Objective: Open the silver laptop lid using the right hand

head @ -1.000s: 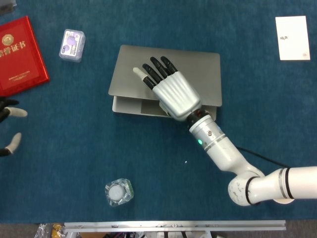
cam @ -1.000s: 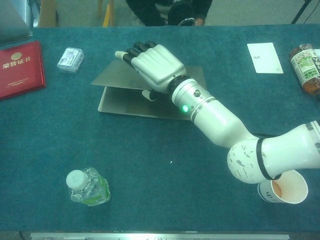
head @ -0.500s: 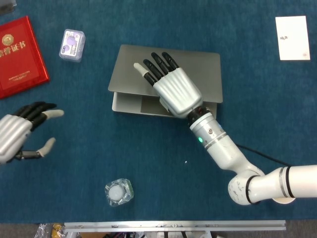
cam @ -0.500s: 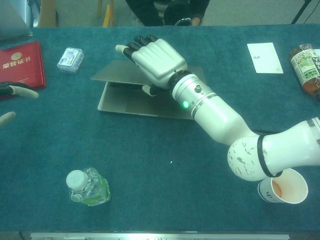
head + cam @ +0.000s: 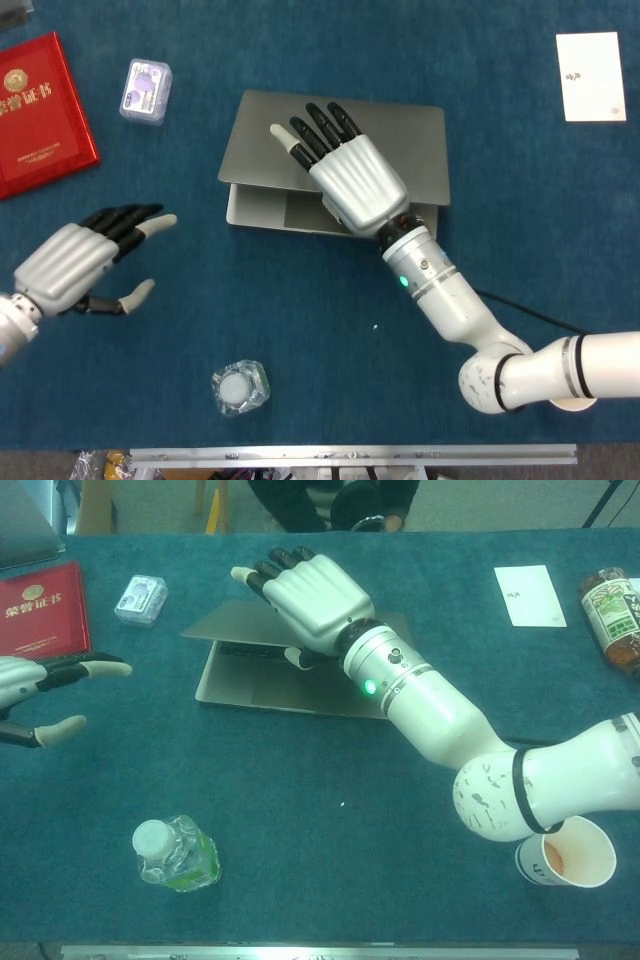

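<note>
Silver laptop [image 5: 400, 150] is seen near the middle of the blue table [image 5: 300, 330], its lid [image 5: 225, 628] raised a little at the front edge so that a narrow gap and a strip of the keyboard deck are exposed in the chest view. Right hand [image 5: 350, 180] is laid over the lid, fingers [image 5: 312, 138] stretched flat and slightly spread across the top, thumb tucked under the front edge of the lid; the lid is thus pinched between thumb and fingers. Left hand [image 5: 75, 265] is held above the table well to the left of the laptop, holding nothing, fingers extended and apart from the thumb. A red booklet [image 5: 40, 110] and a small clear box [image 5: 146, 90] are noted at the far left, a plastic bottle [image 5: 178, 855] near the front edge, a white card [image 5: 590, 75] at the far right, a paper cup [image 5: 568, 855] and a drink bottle [image 5: 612, 615] on the right.
</note>
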Motion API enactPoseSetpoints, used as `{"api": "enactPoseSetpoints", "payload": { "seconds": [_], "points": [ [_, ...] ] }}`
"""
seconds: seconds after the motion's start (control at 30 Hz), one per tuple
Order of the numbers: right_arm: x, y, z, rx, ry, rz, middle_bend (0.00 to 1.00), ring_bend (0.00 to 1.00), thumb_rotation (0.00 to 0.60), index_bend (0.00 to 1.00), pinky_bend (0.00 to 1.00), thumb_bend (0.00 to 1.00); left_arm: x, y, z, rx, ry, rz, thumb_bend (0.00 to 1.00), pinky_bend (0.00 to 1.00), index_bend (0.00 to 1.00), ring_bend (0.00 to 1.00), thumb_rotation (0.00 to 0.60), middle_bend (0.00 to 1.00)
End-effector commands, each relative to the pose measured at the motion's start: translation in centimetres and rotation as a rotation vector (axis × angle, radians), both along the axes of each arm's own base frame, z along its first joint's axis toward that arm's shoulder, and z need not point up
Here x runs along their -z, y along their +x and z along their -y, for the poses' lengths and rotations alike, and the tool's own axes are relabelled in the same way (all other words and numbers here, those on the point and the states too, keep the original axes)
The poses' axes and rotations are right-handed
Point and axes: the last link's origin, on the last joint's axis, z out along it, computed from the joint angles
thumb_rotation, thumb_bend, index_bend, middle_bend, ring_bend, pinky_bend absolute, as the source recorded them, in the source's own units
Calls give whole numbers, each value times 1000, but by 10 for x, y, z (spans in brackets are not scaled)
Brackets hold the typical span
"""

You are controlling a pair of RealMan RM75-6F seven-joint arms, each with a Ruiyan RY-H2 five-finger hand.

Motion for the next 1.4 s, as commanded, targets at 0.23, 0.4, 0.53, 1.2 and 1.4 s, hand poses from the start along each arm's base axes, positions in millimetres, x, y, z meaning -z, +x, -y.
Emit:
{"api": "enactPoseSetpoints", "payload": {
  "seconds": [0.23,0.4,0.53,1.2,1.4],
  "points": [
    [2,2,-1,-1,0,-2,134,12,600,86,109,270,19,11,-15,23,-34,-26,416,70,19,0,170,0],
    [1,4,0,-2,-5,2,134,12,600,86,109,270,30,16,-18,43,-50,-43,417,70,21,0,172,0],
    [2,4,0,0,-4,0,134,12,600,86,110,270,38,20,-21,48,-62,-41,416,70,27,0,173,0],
    [3,4,1,-3,-3,0,134,12,600,86,110,270,78,41,-36,123,-97,-80,417,70,39,0,190,4],
    [3,5,1,-1,1,5,134,12,600,86,110,270,86,46,-41,125,-107,-96,417,70,40,0,192,6]
  ]
}}
